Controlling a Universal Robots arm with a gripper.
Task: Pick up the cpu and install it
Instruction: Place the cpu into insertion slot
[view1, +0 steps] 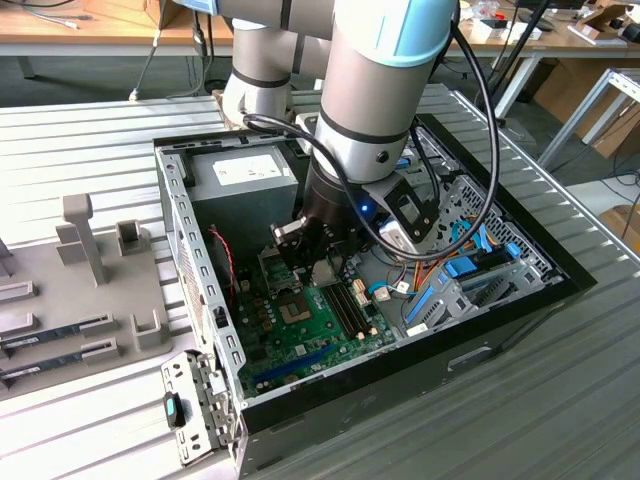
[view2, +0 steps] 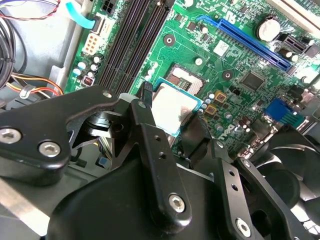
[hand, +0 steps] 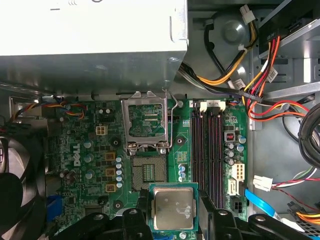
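Pincer: I am watching the gripper (hand: 173, 214) clamping the cpu (hand: 173, 206), with one black finger (hand: 141, 205) pressing on each of two opposite edges.
Cpu: in the first wrist view it is lying flat between the fingers, silver top facing the camera and a thin green rim showing all round.
Cpu position: it is hanging over the motherboard (view1: 320, 325), just beside the open socket (hand: 149, 172) and overlapping the socket's near edge. It is not seated in it. I cannot tell whether it is touching the board.
Socket: I am seeing it uncovered, its metal frame (hand: 147, 120) swung up and back toward the power supply box (hand: 90, 30).
Neighbours: the dark memory slots (hand: 210, 145) are running along one side of the socket, and a black fan (hand: 10, 185) is sitting at the far side of the board.
Cables: orange, yellow, red and black wires (hand: 260, 95) are bunching beyond the memory slots.
Arm: in the exterior view the arm (view1: 370, 90) is reaching down into the open computer case (view1: 185, 230), which is lying on its side on a slatted metal table (view1: 100, 140).
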